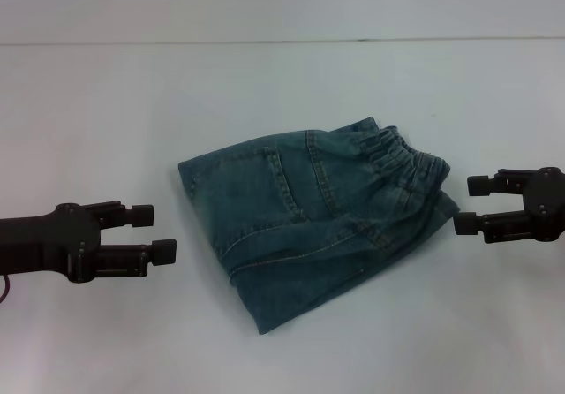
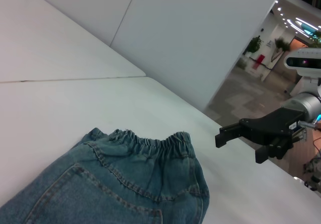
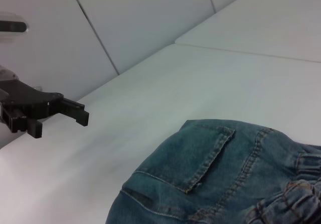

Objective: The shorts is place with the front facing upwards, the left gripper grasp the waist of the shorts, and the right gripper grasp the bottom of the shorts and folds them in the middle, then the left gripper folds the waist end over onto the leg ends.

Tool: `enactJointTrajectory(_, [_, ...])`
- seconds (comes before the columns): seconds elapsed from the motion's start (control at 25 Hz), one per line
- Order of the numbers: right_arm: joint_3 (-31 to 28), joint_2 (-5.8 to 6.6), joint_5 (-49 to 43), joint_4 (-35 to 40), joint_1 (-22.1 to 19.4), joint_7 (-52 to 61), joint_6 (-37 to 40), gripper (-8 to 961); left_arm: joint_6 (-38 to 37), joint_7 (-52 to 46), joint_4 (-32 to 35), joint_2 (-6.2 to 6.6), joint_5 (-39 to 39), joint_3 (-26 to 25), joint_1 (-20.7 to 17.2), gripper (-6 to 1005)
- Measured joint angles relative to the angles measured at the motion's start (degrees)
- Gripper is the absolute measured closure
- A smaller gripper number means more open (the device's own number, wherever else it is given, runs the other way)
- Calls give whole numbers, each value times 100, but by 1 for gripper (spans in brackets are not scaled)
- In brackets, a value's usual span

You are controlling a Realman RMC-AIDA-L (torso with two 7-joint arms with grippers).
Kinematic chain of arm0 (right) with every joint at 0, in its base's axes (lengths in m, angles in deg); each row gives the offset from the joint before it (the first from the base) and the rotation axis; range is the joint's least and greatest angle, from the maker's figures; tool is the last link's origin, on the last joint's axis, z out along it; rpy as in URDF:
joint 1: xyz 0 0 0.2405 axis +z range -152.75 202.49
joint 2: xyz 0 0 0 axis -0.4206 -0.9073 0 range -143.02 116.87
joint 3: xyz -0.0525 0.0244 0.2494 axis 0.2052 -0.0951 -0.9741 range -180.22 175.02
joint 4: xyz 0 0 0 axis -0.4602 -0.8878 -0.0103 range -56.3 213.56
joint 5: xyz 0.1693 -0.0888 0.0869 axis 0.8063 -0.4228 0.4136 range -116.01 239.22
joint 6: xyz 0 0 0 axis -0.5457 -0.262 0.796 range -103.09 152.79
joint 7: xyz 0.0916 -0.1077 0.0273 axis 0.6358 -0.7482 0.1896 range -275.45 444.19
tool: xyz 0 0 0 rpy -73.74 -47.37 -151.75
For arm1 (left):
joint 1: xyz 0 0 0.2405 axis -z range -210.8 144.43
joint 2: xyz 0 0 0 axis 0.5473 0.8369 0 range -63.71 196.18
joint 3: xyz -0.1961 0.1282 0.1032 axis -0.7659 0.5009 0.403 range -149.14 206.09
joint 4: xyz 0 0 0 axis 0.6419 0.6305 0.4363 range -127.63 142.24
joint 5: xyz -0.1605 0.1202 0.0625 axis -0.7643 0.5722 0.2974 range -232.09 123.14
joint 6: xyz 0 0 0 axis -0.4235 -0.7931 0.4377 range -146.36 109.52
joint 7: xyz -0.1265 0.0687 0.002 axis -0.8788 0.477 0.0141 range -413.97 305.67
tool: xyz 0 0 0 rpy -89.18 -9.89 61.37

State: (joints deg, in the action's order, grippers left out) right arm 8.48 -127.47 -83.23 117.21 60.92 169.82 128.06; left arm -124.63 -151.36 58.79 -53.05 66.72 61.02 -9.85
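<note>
The blue-green denim shorts lie folded on the white table, patch pocket facing up. Their ruched waist points to the far right, and the wide leg hems face the near left. My left gripper hovers open just left of the hems, holding nothing. To the right of the waist, my right gripper is open and apart from the cloth. The left wrist view shows the waist with the right gripper beyond it. In the right wrist view the pocket lies near and the left gripper sits farther off.
The table's far edge meets a plain white wall. In the left wrist view, the table's side edge borders an open room behind the right gripper.
</note>
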Motion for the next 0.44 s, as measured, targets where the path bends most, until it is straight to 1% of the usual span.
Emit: enactJointTrajectory(0.44, [15,5,4,3,7,23,5,11,4,0,-15,-7,0,-27,-3,112])
